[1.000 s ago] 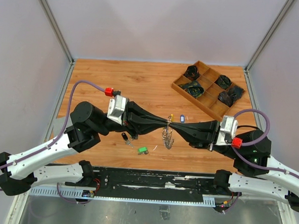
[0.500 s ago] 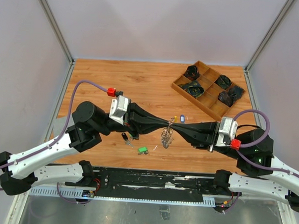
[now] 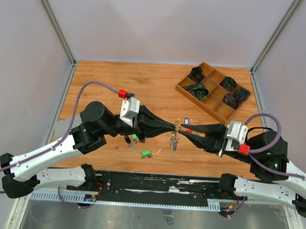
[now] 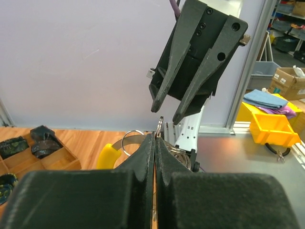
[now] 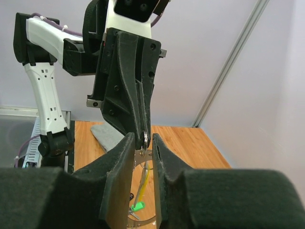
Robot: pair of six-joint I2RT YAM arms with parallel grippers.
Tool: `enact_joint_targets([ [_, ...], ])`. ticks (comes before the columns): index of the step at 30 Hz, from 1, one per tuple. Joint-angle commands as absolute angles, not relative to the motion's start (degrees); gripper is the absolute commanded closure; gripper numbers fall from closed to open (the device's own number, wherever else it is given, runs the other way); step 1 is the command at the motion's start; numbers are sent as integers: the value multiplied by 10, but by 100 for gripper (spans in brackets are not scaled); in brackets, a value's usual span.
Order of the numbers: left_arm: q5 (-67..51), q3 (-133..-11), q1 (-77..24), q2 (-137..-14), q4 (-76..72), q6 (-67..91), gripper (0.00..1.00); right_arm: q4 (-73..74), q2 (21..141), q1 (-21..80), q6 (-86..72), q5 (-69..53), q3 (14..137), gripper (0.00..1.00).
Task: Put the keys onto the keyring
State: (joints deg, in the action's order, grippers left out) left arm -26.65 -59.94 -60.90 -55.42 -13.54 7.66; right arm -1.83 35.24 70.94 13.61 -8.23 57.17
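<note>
The keyring hangs above the table's middle, and my left gripper is shut on a small silver ring at its top. In the left wrist view its silvery loop and yellow curved piece show beside the closed fingers. My right gripper faces it, open, its fingertips either side of the left gripper's tips. A blue key lies behind the grippers. Green keys and a dark one lie at the front left. A small red piece shows by the right fingertips.
A wooden compartment tray holding dark bundles stands at the back right. A grey cloth lies on the table under the left arm in the right wrist view. Both arms cross the table's middle.
My right gripper has opened and drawn back to the right. The left arm has pushed rightward with the keyring still pinched, and the ring now hangs from it alone.
</note>
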Motion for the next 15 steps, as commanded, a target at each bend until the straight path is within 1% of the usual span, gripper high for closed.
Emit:
enact_joint_targets([
  [1,-259,-639,-612,-555,-107,54,99,33,347,713,163,-63,609,77],
  [5,-241,-676,-612,-567,-23,25,100,124,355,713,175,-47,661,74],
  [10,-213,-713,-613,-577,74,-8,99,281,385,713,173,-34,749,67],
  [15,-198,-732,-613,-587,128,-23,100,365,421,713,160,-38,791,64],
])
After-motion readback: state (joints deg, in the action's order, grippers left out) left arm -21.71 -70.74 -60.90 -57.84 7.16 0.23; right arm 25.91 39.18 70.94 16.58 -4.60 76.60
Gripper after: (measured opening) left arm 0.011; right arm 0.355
